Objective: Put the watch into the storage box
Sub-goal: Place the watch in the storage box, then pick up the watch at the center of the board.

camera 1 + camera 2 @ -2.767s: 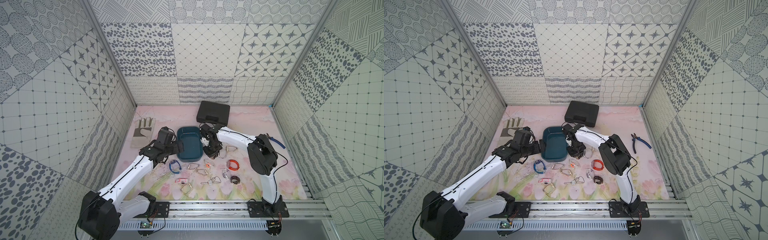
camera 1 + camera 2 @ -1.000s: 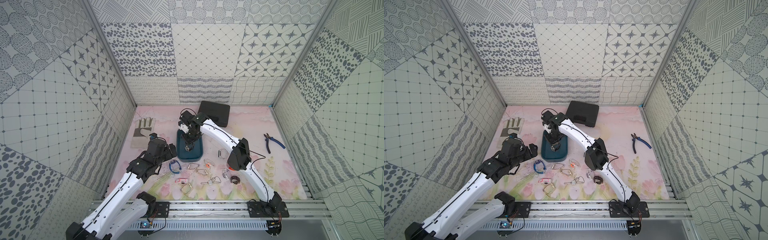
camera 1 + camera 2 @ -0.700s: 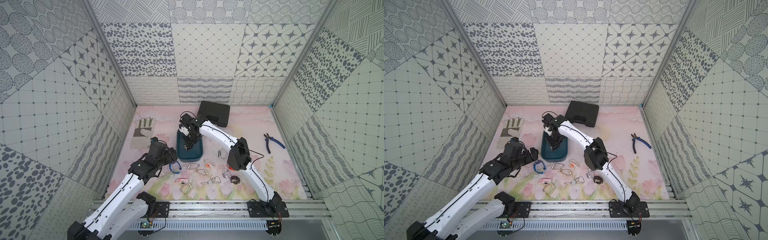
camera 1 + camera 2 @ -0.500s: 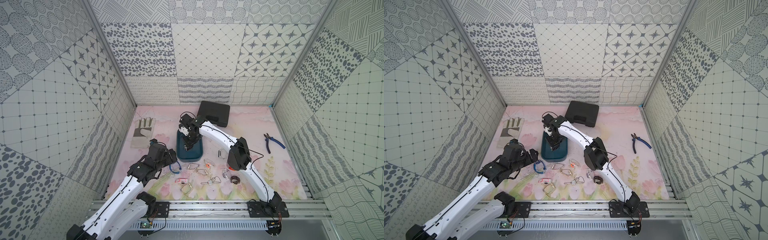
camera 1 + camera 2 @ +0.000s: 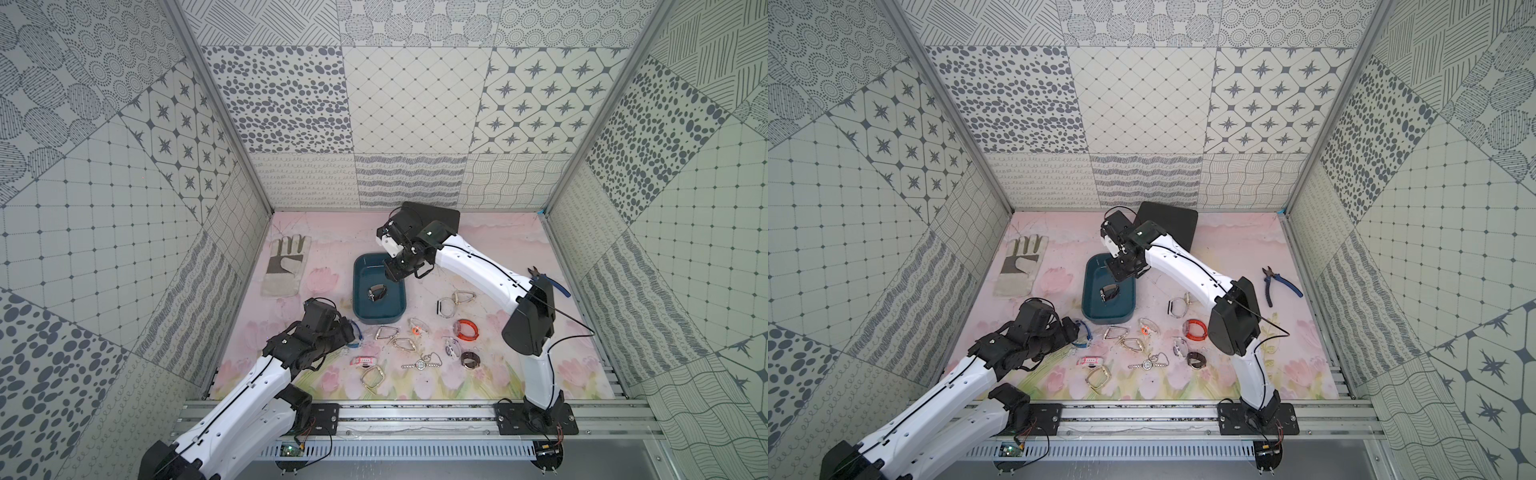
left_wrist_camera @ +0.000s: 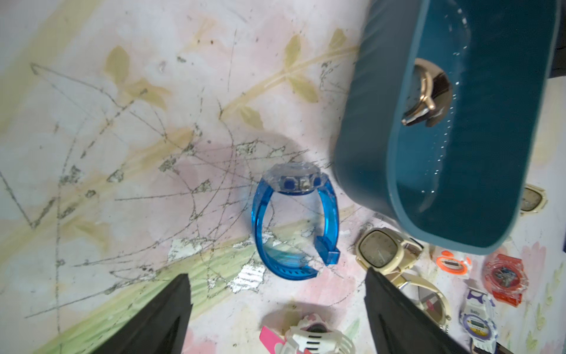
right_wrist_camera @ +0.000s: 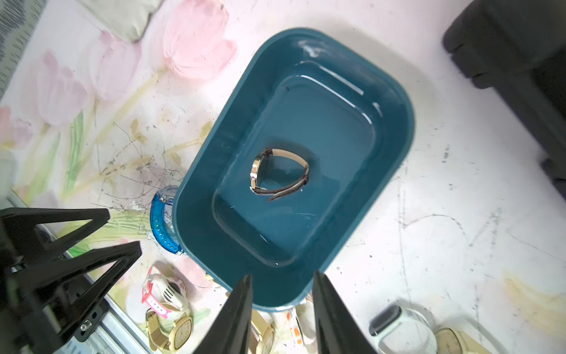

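Fingers (image 7: pixel 235 315) of the right gripper (image 7: pixel 282 274) stood parted, empty, above the storage box (image 7: pixel 398 116); the watch (image 7: pixel 255 171) lay inside. Jaws of the left gripper (image 6: pixel 276 272) gaped wide near a blue watch (image 6: pixel 295 180).

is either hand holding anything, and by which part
Nothing is held: right hand open above the storage box, watch lying inside it; left hand open, empty.

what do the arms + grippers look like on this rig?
Both arms alike: left arm and right arm have white link shells, black joint housings and a thin black cable running outside. The left gripper and right gripper have black, tapered, pointed fingers.
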Robot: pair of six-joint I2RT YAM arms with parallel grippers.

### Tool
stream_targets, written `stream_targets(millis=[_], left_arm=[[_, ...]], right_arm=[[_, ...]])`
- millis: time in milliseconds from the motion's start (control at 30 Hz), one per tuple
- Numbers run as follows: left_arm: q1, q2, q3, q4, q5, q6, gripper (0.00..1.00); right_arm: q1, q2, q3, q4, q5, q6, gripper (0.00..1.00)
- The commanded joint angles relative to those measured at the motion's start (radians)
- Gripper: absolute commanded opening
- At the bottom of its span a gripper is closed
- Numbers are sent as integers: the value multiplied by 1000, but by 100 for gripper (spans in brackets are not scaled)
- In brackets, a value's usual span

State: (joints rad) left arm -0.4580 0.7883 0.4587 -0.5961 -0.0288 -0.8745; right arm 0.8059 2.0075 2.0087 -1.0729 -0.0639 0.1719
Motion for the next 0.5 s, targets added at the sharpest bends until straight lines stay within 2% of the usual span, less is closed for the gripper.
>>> stream_targets(millis=[0,133,233,467], left_arm=[[-4,61,-6,-5,13,-31,89],[-4,160,24,14,-1,6,76],[-4,196,1,37,7,7,71],[-3,297,28,77,-5,37,69]], right_arm=[[-12,-68,-113,97,22,7,38],[-17,-126,-221,125,23,12,38],[-23,-169,-288,147,19,18,38],[-32,-226,-390,203,7,22,38]])
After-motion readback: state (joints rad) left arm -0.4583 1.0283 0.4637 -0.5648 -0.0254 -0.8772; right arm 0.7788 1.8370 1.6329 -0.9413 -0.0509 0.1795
